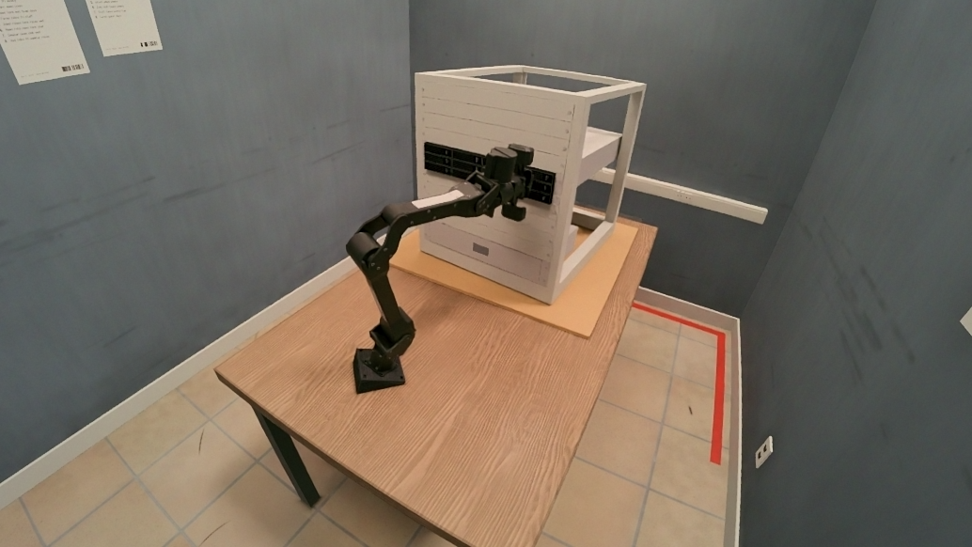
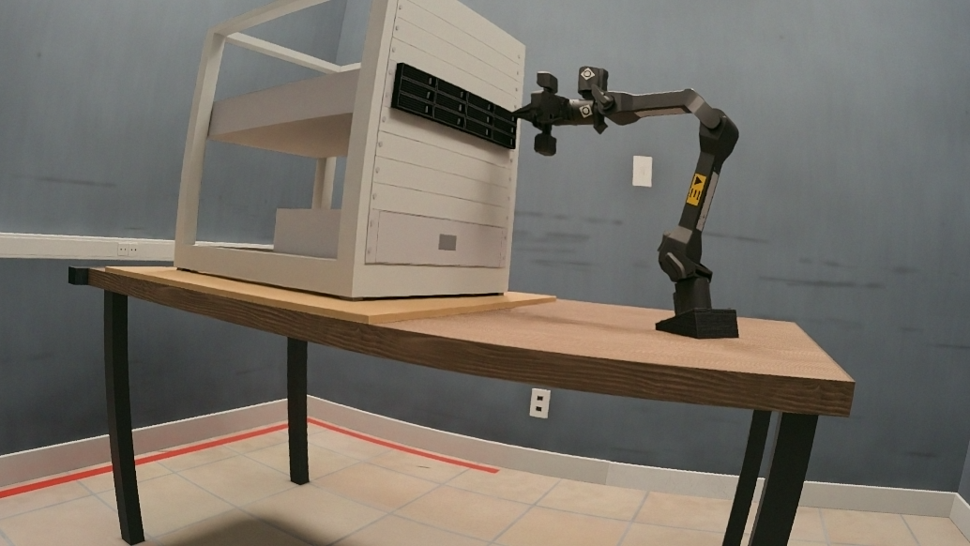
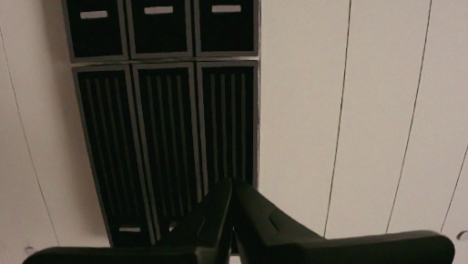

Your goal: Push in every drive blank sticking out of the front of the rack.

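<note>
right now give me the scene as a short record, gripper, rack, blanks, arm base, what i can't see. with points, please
gripper: shut, nothing held, fingertips in front of a drive blank in the wrist view
rack: pale, upright on a tan board (image 1: pixel 578 319) (image 2: pixel 380 312)
drive blanks: black, in a band of three rows across the rack front
arm base: black, on the wooden table (image 1: pixel 476 407) (image 2: pixel 766 352), in front of the rack
lower front panel: pale, small grey patch (image 1: pixel 480 248) (image 2: pixel 447 242)
unclear: fingertip contact; which blanks stick out
</note>
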You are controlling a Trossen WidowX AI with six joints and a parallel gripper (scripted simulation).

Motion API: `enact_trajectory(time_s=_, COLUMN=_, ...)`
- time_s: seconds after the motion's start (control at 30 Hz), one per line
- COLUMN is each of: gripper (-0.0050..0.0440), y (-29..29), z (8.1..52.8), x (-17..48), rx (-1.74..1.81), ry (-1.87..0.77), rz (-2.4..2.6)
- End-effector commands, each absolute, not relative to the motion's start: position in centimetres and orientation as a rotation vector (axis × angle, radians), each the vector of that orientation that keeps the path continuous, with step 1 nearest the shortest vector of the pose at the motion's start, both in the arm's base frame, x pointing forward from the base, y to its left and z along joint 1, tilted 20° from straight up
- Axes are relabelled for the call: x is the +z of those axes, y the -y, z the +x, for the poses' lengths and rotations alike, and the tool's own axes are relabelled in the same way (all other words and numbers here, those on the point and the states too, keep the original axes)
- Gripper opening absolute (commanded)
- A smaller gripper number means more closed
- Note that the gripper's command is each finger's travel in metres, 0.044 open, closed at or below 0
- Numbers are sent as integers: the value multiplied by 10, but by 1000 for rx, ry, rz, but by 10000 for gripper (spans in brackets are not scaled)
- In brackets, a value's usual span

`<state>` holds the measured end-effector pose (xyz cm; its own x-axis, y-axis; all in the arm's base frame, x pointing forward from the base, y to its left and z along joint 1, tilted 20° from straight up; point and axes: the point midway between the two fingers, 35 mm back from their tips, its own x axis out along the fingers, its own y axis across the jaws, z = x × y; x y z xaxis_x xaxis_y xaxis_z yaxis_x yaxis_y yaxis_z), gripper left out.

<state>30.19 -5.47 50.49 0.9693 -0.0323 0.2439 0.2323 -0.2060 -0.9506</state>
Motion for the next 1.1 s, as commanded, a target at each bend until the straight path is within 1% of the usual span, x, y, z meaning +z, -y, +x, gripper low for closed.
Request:
enact_trajectory(time_s=0.0, gripper=-50, y=53, z=297, x=516, rx=-267, ry=167, rz=-1771)
enact_trajectory(time_s=1.07, gripper=-50, y=53, z=300, x=517, rx=-267, ry=167, rz=-1771)
